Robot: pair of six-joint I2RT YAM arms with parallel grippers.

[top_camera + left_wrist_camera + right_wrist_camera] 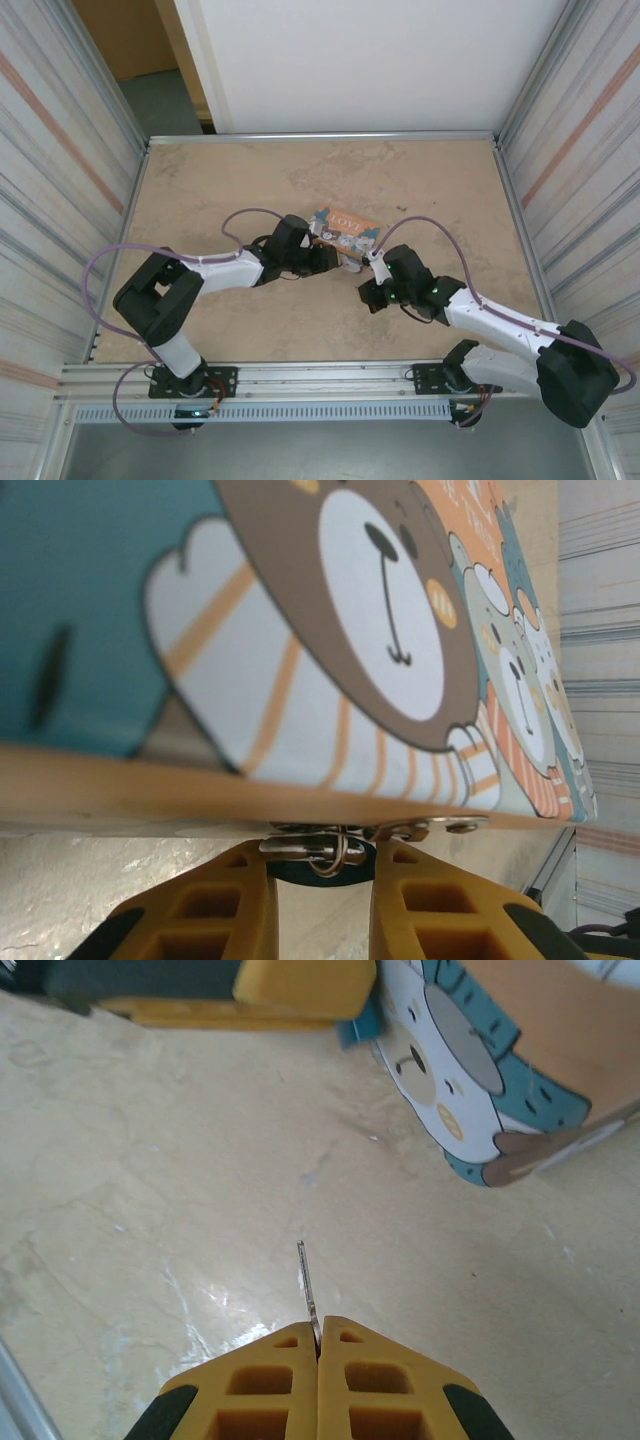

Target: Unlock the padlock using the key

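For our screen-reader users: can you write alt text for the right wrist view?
The right gripper pinches a thin metal key, edge-on, in its shut fingers, above the beige table. A bear-printed tin sits at upper right.

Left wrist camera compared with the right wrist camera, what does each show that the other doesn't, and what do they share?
Left wrist, not right wrist: the clasp on the edge of the tin, from which the padlock hangs. Right wrist, not left wrist: the key, a thin blade pinched in the shut right gripper, pointing out over the table and apart from the tin. Both: the bear-printed tin, the padlock, yellow fingers of the left gripper closed on its sides, and the table.
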